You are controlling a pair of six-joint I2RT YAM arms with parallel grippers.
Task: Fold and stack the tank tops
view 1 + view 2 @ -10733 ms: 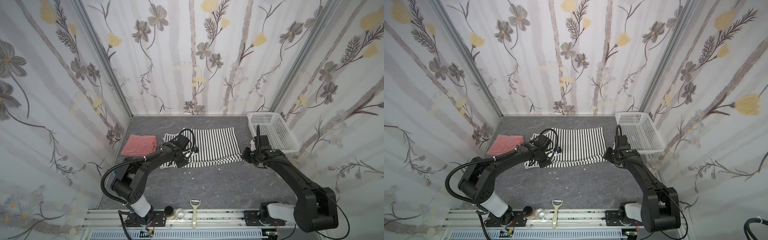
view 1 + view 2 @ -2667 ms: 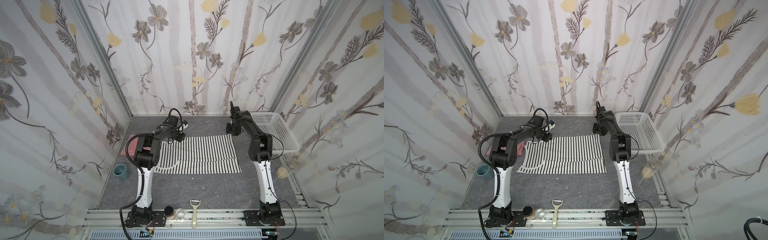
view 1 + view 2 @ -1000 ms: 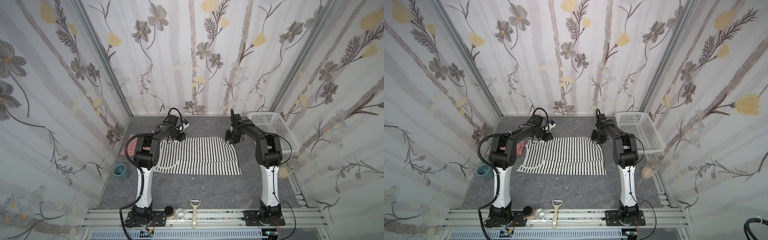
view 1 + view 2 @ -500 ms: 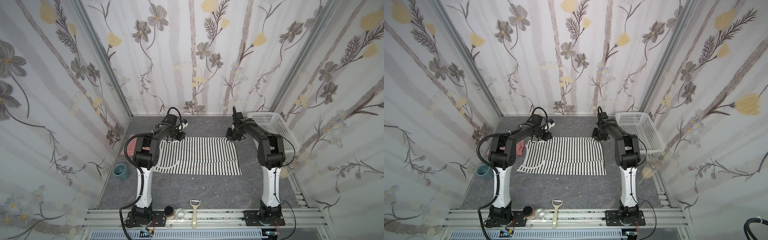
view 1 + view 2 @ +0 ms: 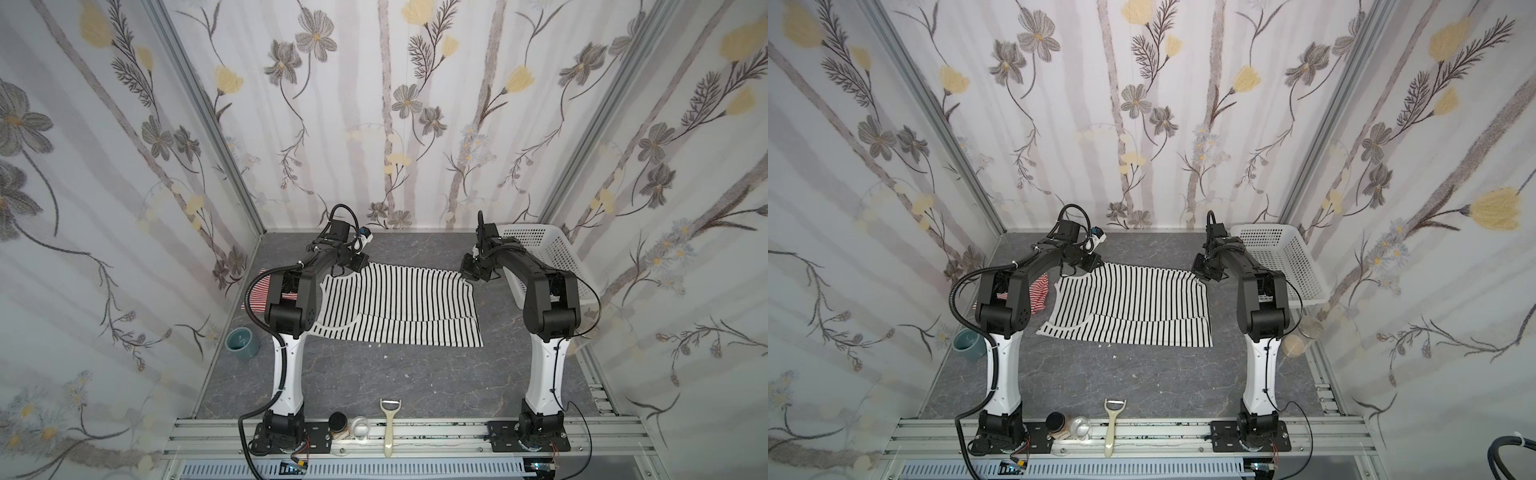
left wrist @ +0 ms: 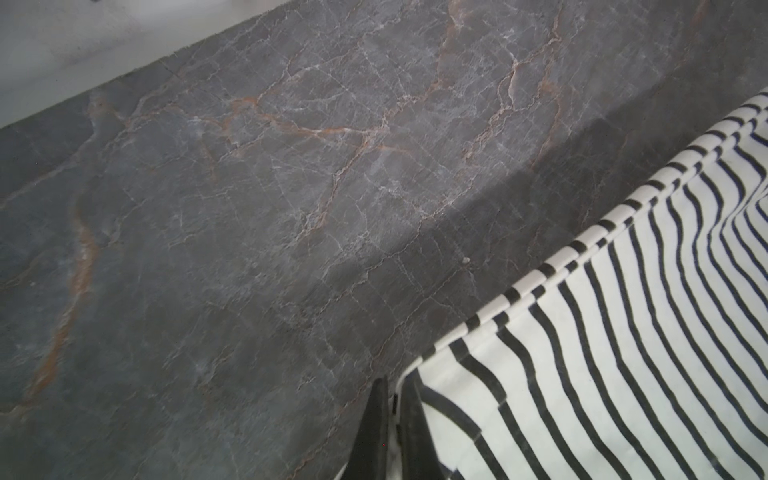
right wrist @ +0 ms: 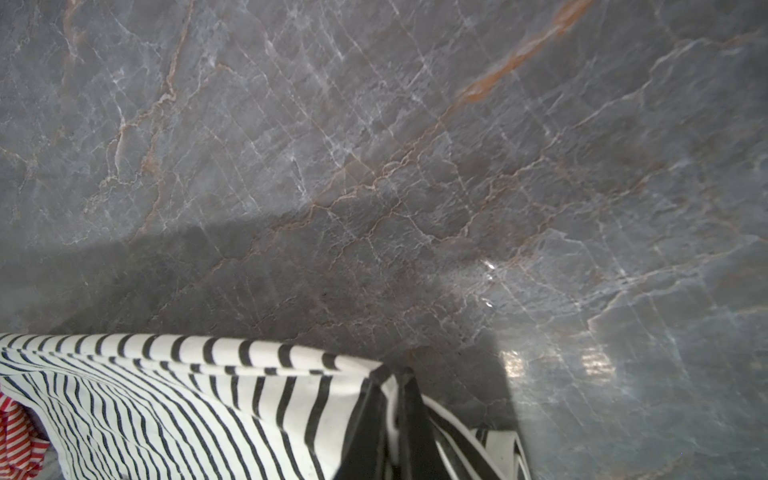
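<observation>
The black-striped tank top [image 5: 395, 307] lies spread on the marbled grey tabletop [image 5: 415, 374] between the two arms, and the edge of a second layer shows across its near part. The left gripper [image 5: 358, 262] sits at its far left corner and the right gripper [image 5: 471, 275] at its far right corner. In both top views the black housings cover the fingertips, so the hold cannot be read from above, nor whether the corners are lifted off the surface. The wrist views show more. The left gripper's dark fingers [image 6: 372, 436] stand almost together, with a thin sliver of the top's hemmed corner pinched between them. The right gripper's fingers [image 7: 368, 432] are likewise pressed onto the opposite corner, and a loop of white-edged cloth shows beside them. Both pairs of fingers are cut off by the frame edge, so only their tapered ends are seen. The red-and-white tank top [image 5: 257, 291] lies just beside the striped one on its left. The left arm [image 5: 299, 291] hides most of it, so its shape is hard to make out, and the right wrist view catches only a scrap of red stripes at the frame corner. A white perforated basket [image 5: 552, 249] stands at the far right, partly covered by the right arm. A teal cup [image 5: 242, 341] sits by the left wall, and a peeler [image 5: 390, 424] lies across the front rail.
</observation>
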